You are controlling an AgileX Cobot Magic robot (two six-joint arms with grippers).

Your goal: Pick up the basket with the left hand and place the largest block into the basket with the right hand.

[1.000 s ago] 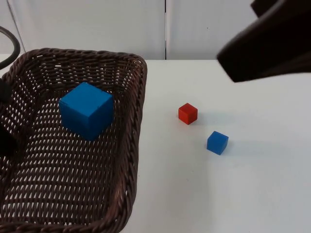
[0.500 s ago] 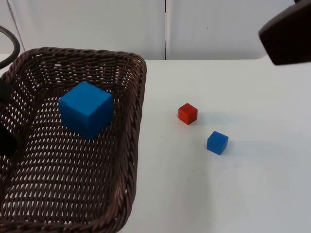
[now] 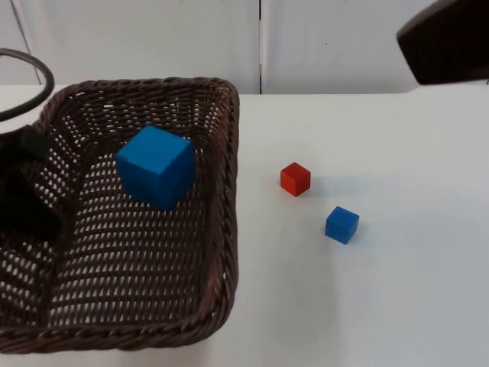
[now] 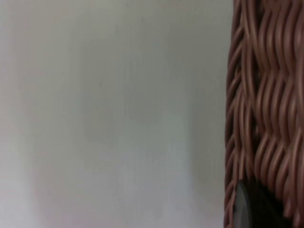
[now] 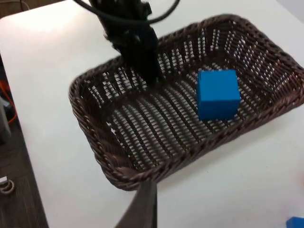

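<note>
Brown wicker basket (image 3: 137,252) clamped at its rim by left tool (image 3: 27,210); big blue cube (image 3: 156,167) sits inside. Right tool (image 5: 142,209) hangs over white tabletop (image 3: 367,306), empty, can't tell whether it's open or closed.

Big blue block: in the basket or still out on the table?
In. The big blue block sits on the woven floor of the basket, walls all around it; the right wrist view agrees.
</note>
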